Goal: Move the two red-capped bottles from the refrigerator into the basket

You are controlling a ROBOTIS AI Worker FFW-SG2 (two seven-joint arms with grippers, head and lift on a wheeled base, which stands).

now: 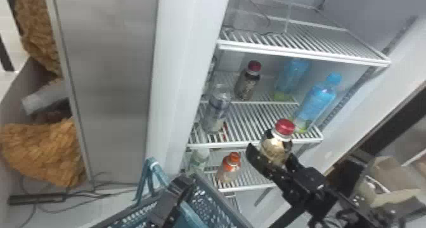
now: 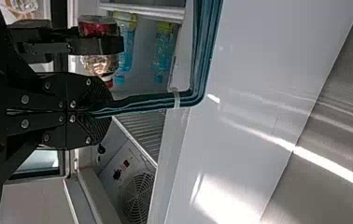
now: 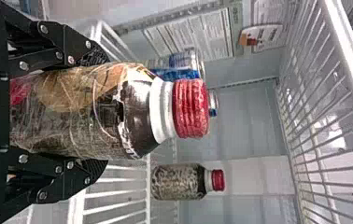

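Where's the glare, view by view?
Left wrist view: bright streaks and a washed-out patch on the white panel, plus a streak across the steel panel. Right wrist view: highlights on the held bottle. Head view: soft sheen on the steel panel.

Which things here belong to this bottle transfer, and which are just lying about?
Job:
red-capped dark bottle, in right gripper
second red-capped dark bottle, on wire shelf
blue plastic basket

Lying about:
two blue plastic bottles
clear plastic bottle
orange-capped bottle

Downward head view, close right wrist view, shared refrigerator (image 1: 364, 18).
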